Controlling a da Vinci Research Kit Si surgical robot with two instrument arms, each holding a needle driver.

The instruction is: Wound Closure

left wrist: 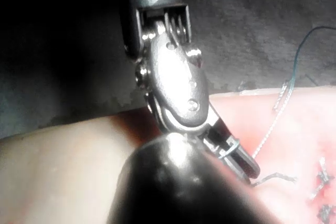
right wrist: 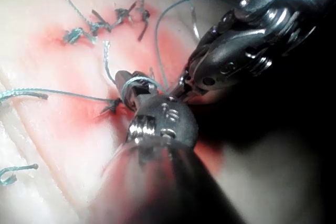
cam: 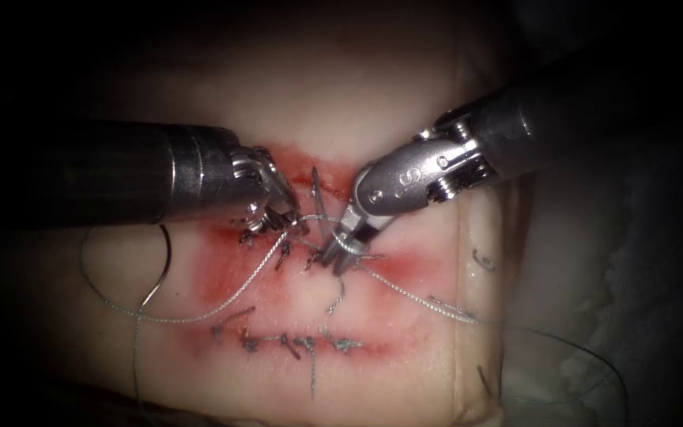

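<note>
The curved needle lies loose on the tissue, left of the stitches and outside the flesh. Its thread sweeps under it and back up to the cut. My left tool sits at the cut's left end, jaws shut on the thread; it is also seen as the left tool. My right tool comes down over the cut's middle. A loop of thread is wound round its slightly open jaws, and a short thread tail meets their tip. That loop and loop circle the right tool.
A finished row of knotted stitches runs lower down, with red fluid staining the tissue around both lines. Cut thread ends lie near the tissue's right edge. More thread trails off to the right.
</note>
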